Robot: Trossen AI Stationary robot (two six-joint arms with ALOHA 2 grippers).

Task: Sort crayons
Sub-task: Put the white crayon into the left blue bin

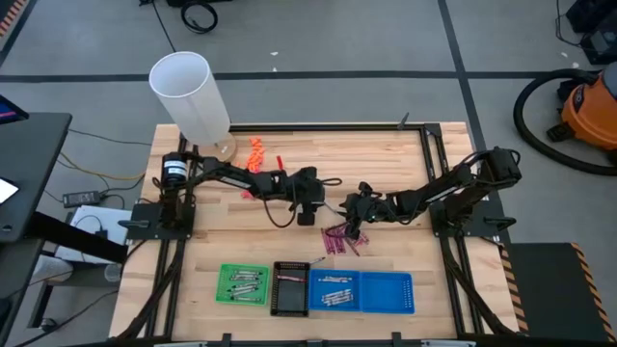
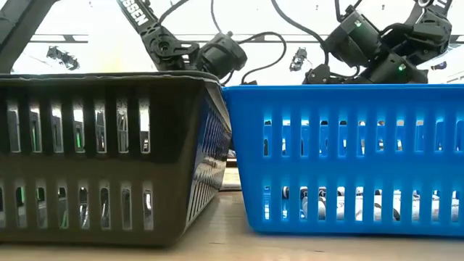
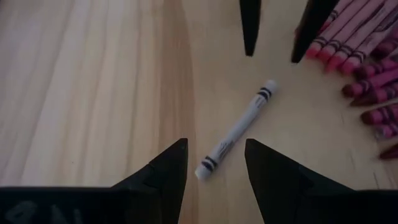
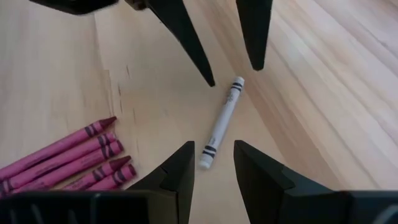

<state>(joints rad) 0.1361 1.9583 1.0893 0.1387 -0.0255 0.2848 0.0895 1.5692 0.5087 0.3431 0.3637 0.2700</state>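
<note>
High view: my left pincer (image 1: 310,204) and right pincer (image 1: 359,207) face each other mid-table, with the magenta crayons (image 1: 339,241) piled just beside them toward the front edge, and the green tray (image 1: 243,285), black tray (image 1: 290,288) and blue tray (image 1: 366,291) along that edge. Low view: only tray walls, both arms above. Left wrist view: white crayon (image 3: 235,129) lies flat on the wood, one end between my left fingertips (image 3: 169,168), jaws parted with nothing held, long axis running away toward the other pincer (tips opposite). Right wrist view: same white crayon (image 4: 221,122), its near end between my right fingertips (image 4: 180,165), parted too, empty. Both look equally near; I'd guess either closes across the shaft.
</note>
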